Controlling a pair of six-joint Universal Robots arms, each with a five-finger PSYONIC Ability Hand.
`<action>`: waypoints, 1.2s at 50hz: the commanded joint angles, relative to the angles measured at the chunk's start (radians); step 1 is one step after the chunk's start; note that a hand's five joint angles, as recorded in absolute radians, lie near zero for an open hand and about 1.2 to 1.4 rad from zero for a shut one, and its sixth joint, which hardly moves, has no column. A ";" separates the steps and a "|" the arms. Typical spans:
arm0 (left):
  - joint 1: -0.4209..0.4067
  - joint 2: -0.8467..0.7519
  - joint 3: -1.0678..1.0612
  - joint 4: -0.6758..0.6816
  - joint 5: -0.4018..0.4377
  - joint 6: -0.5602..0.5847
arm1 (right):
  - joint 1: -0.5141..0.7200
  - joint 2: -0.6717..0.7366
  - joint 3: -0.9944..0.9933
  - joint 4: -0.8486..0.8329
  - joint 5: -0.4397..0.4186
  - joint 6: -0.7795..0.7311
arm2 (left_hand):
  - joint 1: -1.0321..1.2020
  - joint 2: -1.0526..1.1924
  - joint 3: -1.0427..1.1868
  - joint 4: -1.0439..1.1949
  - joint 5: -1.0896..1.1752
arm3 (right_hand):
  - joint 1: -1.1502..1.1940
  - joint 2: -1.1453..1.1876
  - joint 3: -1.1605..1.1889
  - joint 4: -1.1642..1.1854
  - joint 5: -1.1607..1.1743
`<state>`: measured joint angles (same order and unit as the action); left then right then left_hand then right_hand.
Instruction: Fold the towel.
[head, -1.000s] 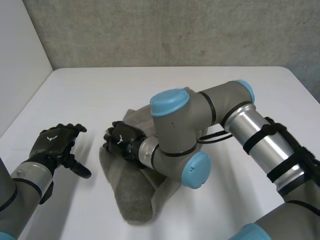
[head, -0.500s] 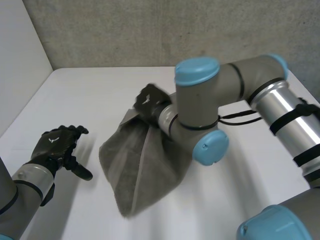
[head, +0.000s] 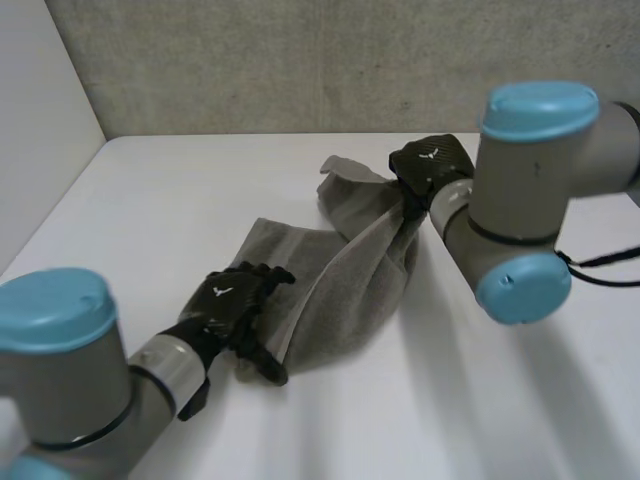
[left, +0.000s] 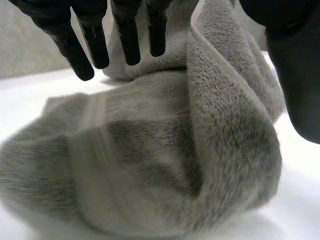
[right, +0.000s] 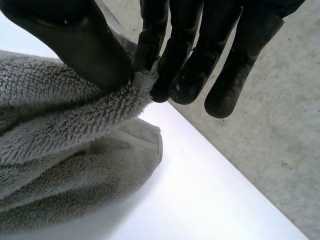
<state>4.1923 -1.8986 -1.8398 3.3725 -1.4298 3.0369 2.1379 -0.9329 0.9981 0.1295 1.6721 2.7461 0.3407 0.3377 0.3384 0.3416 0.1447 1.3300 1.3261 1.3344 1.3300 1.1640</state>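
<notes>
A grey towel (head: 340, 280) lies stretched across the middle of the white table (head: 150, 190), bunched and lifted at its far end. My right hand (head: 432, 163) holds that raised far edge, and in the right wrist view the thumb (right: 75, 40) and fingers pinch the towel's hem (right: 145, 80). My left hand (head: 235, 300) rests at the towel's near left edge with fingers straight. From the left wrist camera those fingers (left: 127, 35) hover spread just over the towel's folds (left: 165, 150), and the thumb stands beside them.
A grey concrete wall (head: 300, 60) runs behind the table's far edge. A pale wall stands at the far left. Bare table surface lies to the right of the towel and in front of it.
My right hand has shut on the towel's edge and pulled it up and away toward the far right, stretching the towel out. My left hand has moved right onto the towel's near edge.
</notes>
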 joint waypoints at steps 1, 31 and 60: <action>-0.037 -0.151 0.192 -0.116 -0.049 -0.164 | -0.001 -0.078 0.191 -0.085 -0.005 -0.020 | 0.002 0.005 0.004 0.001 0.023 | 0.066 0.070 0.062 0.066 0.058; -0.017 -0.062 0.893 0.376 -0.212 0.114 | -0.124 -0.337 0.155 -0.743 -0.278 0.098 | 1.056 1.059 1.058 1.055 1.077 | 0.066 0.070 0.062 0.066 0.058; 0.224 0.016 -0.056 0.347 -0.054 0.379 | -0.118 -0.385 0.698 -0.188 -0.448 -0.220 | 1.056 1.059 1.058 1.055 1.077 | 0.066 0.070 0.062 0.066 0.058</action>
<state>4.3414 -1.8843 -1.8053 3.5988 -1.4861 3.3289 2.0210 -1.2730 1.5425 0.0538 1.2222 2.5043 1.3526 1.3602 1.3805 1.3565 1.1985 1.3327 1.3367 1.3394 1.3304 1.1683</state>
